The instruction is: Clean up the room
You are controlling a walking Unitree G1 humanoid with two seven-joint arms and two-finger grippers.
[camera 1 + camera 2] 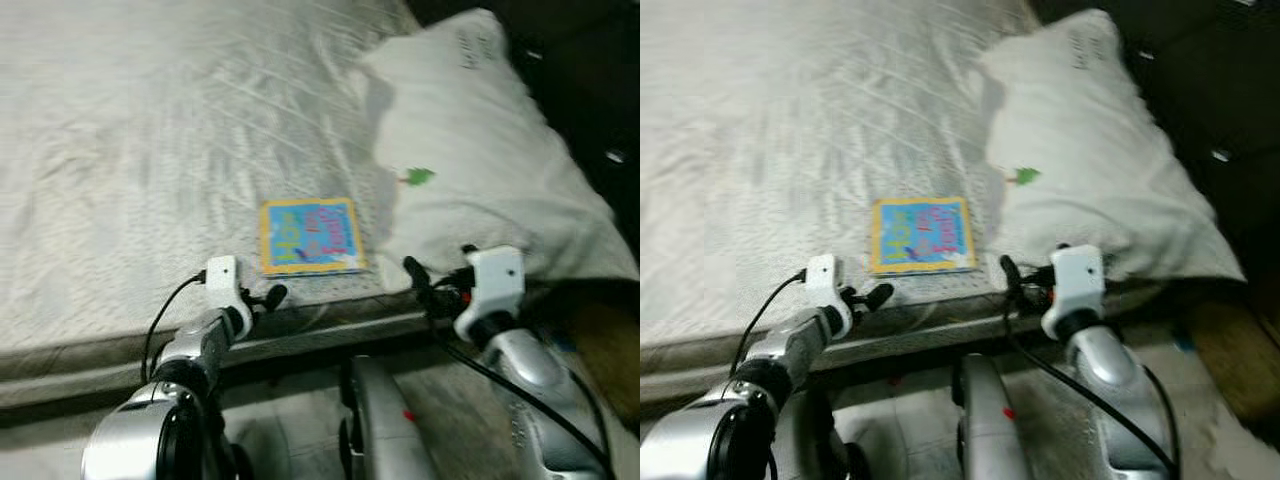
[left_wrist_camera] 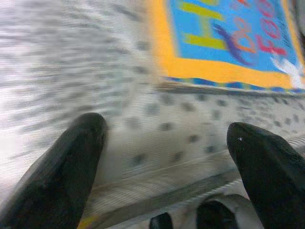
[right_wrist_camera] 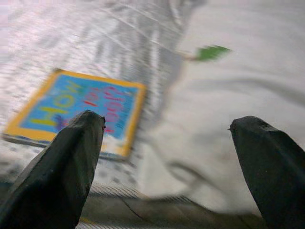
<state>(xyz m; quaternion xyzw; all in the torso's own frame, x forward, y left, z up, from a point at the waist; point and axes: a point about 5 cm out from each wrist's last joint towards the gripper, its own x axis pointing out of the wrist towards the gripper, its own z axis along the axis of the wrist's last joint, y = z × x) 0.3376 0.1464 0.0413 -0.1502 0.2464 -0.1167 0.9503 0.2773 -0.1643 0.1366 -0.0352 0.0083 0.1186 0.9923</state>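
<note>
The left gripper (image 2: 164, 143) has its fingers spread wide with nothing between them, hovering at the near edge of the bed (image 1: 120, 150); the book (image 1: 310, 236) lies flat just beyond its tips. The right gripper (image 3: 167, 138) is likewise spread and empty, with the book ahead of its left finger and the white pillow (image 1: 470, 150) ahead of its right one. The step in hand looks like the approach to the book. The next move likely calls for reaching forward and getting a finger under the book's near edge, since it lies flush on the cover.
</note>
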